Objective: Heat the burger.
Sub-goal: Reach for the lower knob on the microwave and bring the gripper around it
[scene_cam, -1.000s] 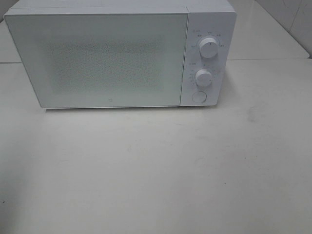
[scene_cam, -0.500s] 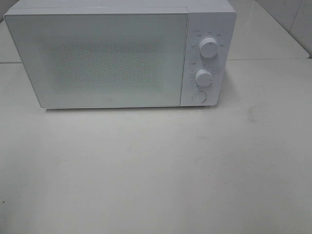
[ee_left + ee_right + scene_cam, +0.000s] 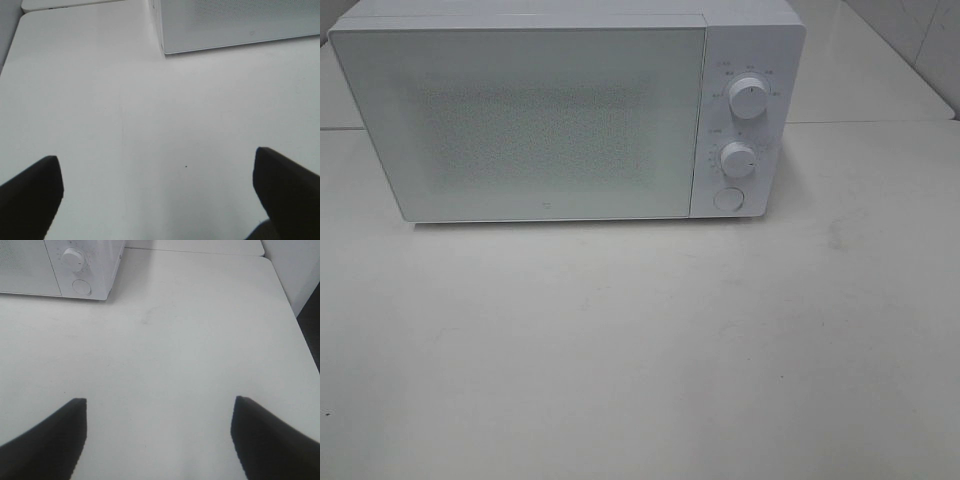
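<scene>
Burger out of sight, microwave door shut

You cannot see the burger in any view: it is not on the bare white table [image 3: 640,350] in front of the white box-shaped microwave [image 3: 550,120], and the frosted door hides whatever is inside. Whether it sits in the oven or off camera, the pictures do not say.

Your left gripper [image 3: 156,160] hangs over the table with its dark fingers spread wide and nothing between them, facing the microwave's lower door corner on the side away from the controls. Your right gripper [image 3: 160,401] is also spread and empty, facing the control panel end of the microwave.

That panel carries an upper white dial [image 3: 748,97], a lower white dial [image 3: 738,160] and a round white button [image 3: 727,198] beneath them. All three lie ahead of the right gripper and nearer to it than to the left. So judge the right arm the better placed for the controls, and settle where the burger is before you commit
</scene>
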Robot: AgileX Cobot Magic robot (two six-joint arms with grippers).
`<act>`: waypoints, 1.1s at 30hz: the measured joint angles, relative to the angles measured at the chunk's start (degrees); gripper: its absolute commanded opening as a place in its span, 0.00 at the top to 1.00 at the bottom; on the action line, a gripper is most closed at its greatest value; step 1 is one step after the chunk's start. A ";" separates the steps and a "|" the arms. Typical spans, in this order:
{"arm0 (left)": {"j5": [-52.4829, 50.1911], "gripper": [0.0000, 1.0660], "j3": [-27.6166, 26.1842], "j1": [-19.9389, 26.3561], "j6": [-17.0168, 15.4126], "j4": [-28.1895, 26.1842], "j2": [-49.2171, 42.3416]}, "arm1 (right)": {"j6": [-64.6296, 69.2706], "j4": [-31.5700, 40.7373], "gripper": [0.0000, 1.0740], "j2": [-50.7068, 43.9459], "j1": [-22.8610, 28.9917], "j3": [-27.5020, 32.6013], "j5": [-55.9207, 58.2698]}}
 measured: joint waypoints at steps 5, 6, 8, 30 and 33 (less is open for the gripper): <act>0.00 0.08 0.00 0.00 -3.72 2.64 -3.84 | 0.00 0.00 0.29 0.00 0.00 0.00 0.00; 0.00 0.08 0.00 0.00 -5.10 3.32 -4.18 | 0.00 0.00 0.29 0.00 0.00 0.00 0.00; 0.00 0.08 0.00 0.00 -5.90 3.32 -4.18 | 0.00 0.00 0.29 0.00 0.00 0.00 0.00; 0.00 0.08 0.00 0.00 -6.70 3.21 -4.18 | 0.00 0.00 0.29 0.00 0.00 0.00 0.00; 0.00 0.08 0.00 0.00 -6.70 3.21 -4.18 | 0.00 0.00 0.29 0.00 0.00 0.00 0.00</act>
